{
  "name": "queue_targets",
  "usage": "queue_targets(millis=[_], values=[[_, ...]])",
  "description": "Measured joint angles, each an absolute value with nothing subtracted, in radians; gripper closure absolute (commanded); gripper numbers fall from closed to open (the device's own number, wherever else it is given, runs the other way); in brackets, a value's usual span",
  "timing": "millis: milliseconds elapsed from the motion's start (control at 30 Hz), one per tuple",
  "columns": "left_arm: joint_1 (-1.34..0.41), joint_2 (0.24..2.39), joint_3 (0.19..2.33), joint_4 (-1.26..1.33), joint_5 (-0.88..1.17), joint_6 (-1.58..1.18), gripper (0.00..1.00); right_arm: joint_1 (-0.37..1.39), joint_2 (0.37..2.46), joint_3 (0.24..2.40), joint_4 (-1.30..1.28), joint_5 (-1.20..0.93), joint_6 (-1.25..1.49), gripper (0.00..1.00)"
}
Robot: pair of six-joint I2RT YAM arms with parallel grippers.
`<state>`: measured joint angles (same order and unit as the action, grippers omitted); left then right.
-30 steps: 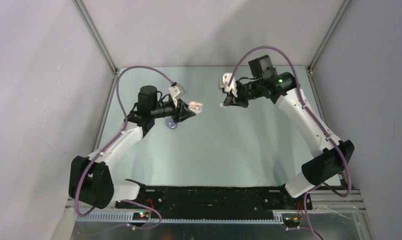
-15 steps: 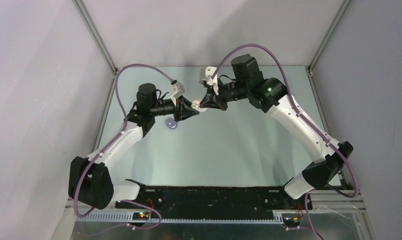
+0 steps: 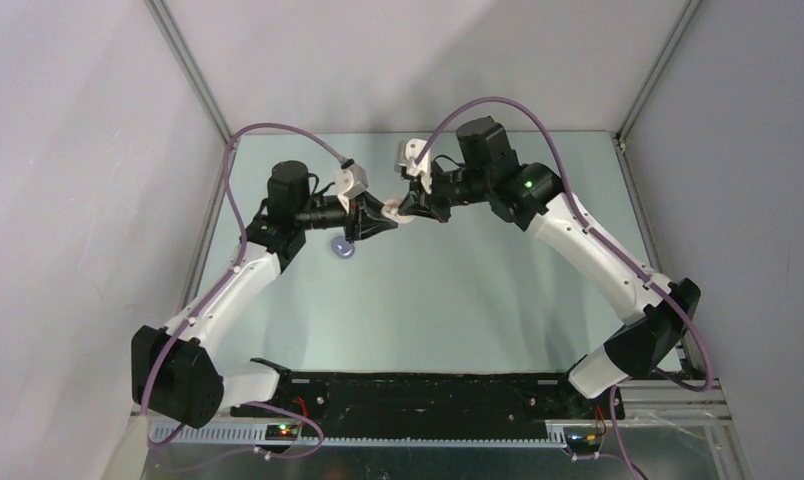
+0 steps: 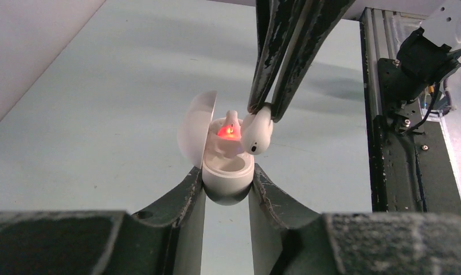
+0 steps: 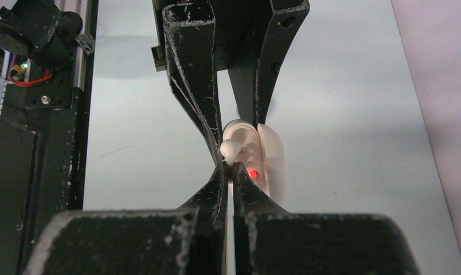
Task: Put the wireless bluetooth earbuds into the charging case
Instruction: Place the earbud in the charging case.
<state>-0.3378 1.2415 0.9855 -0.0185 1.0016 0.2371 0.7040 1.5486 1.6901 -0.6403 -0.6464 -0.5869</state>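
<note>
Entry, viewing remotely.

Markings: I can read no writing at this size. Only lights show, among them a red light (image 4: 228, 133) glowing inside the case and a green light (image 3: 526, 184) on the right arm.

Surface and room: pale grey-green matte table (image 3: 458, 300), plain pale walls (image 3: 68, 200) on three sides, metal frame rails (image 3: 193, 75) in the corners, a black base plate (image 3: 428, 390) at the near edge. Purple cables (image 3: 278, 130) loop over both arms. A lilac disc (image 3: 344, 250) lies on the table just below the left wrist.

Grip state: left gripper (image 3: 381, 213) is clamped on the body of the charging case (image 4: 227, 182), held off the table over its far middle, lid (image 4: 192, 134) swung open to the left. Right gripper (image 5: 233, 166) has its fingers pressed together, pinching one earbud (image 4: 257, 132) by its upper end. The bud's lower end is at the mouth of the case, right side; I cannot tell whether it touches. A white piece next to the red glow looks like the second earbud (image 4: 232, 116), already in the case.

Change: one second ago the right gripper was well apart to the right of the case. Half a second ago it had reached the case. Now the two grippers meet tip to tip.
</note>
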Motion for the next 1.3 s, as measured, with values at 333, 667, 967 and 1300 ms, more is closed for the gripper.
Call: queue_targets(millis=[333, 667, 967, 1300], values=[[-0.338, 1.242, 0.986, -0.039, 1.002, 0.238, 1.0, 0.706, 1.549, 1.659, -0.596, -0.613, -0.607, 1.0], [-0.338, 1.242, 0.993, -0.07, 1.002, 0.248, 1.0, 0.717, 1.549, 1.649, -0.573, -0.609, -0.626, 1.0], [-0.34, 1.242, 0.997, -0.074, 1.002, 0.248, 1.0, 0.727, 1.56, 1.644, -0.567, -0.61, -0.643, 1.0], [-0.34, 1.242, 0.997, -0.084, 1.0, 0.248, 1.0, 0.737, 1.57, 1.636, -0.564, -0.603, -0.659, 0.83]])
